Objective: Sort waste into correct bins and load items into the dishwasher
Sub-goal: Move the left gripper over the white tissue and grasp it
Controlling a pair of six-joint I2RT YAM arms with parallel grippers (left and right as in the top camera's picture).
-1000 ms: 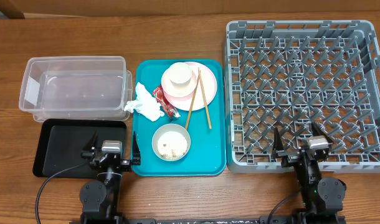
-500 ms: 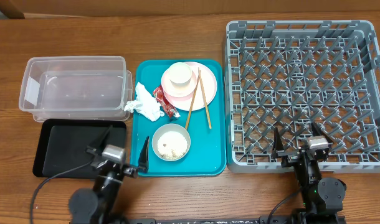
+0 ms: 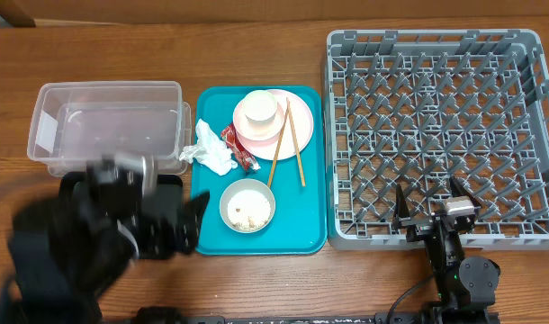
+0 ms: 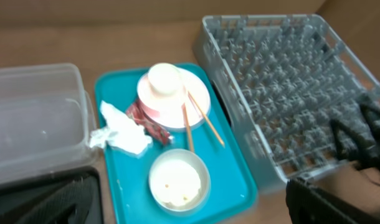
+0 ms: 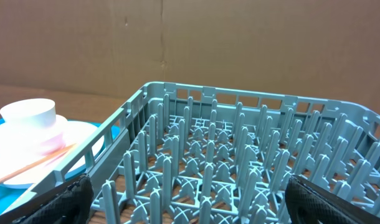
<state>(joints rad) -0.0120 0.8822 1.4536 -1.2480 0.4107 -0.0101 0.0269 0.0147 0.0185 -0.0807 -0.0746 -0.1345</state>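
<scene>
On the teal tray lie a crumpled white tissue, a red wrapper and a white bowl holding rice-like scraps. A white cup-like dish sits on the pink plate. The clear tub stands left, and the black tray in front of it is mostly hidden by my blurred left arm. My left gripper hangs open above the teal tray's left edge. The right gripper stands open at the grey dish rack's front edge.
Two wooden chopsticks lean across the plate onto the teal tray. The rack's upright pegs fill the right wrist view. Bare wooden table runs along the front.
My left arm has lifted off its rest and swung up, now a dark blur over the black tray. The right arm has not moved.
</scene>
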